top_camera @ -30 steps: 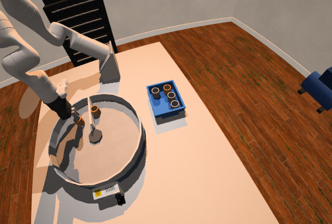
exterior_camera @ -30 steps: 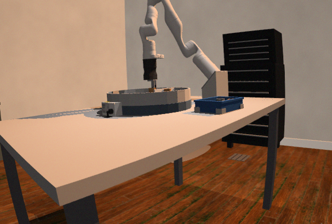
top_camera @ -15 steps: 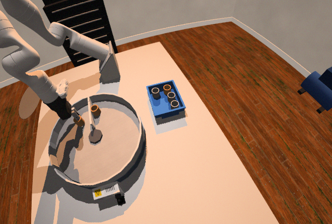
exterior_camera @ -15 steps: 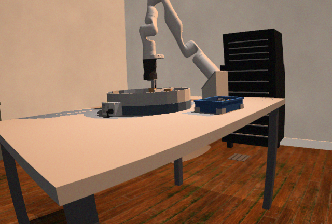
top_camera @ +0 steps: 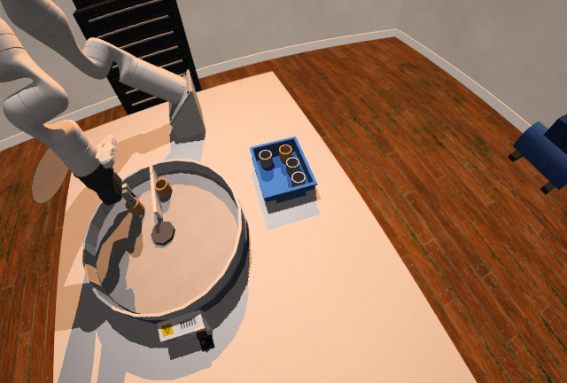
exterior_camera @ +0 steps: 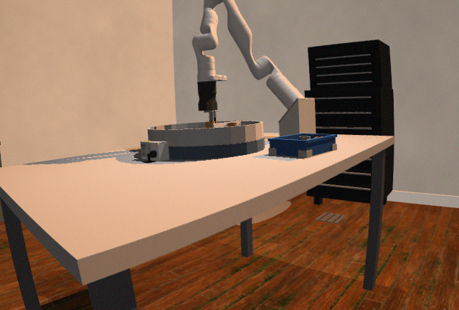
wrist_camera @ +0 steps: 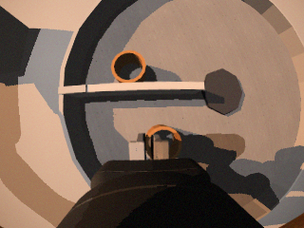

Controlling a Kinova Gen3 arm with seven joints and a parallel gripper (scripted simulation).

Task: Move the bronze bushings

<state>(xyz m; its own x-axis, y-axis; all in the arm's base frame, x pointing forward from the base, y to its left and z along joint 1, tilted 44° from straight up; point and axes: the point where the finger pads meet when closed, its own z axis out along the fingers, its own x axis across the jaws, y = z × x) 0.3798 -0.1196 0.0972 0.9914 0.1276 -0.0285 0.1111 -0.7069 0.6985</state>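
Observation:
My gripper [top_camera: 130, 199] is shut on the wall of a bronze bushing [top_camera: 135, 207] and holds it upright low over the turntable's disc [top_camera: 174, 250], left of the dark hub [top_camera: 163, 233]. In the wrist view the fingers [wrist_camera: 152, 148] pinch the bushing's left rim. I cannot tell whether it touches the disc. A second bronze bushing [top_camera: 163, 187] stands upright on the disc across a thin divider arm [top_camera: 154, 195]; it also shows in the wrist view [wrist_camera: 129, 66]. The blue crate [top_camera: 282, 167] holds one bronze bushing [top_camera: 285, 152] and three steel bushings [top_camera: 265, 158].
A raised rim [top_camera: 229, 214] rings the turntable. A control box [top_camera: 182, 331] sits at its front. The arm's base [top_camera: 186, 111] stands behind the turntable. A black cabinet [exterior_camera: 350, 113] stands behind the table.

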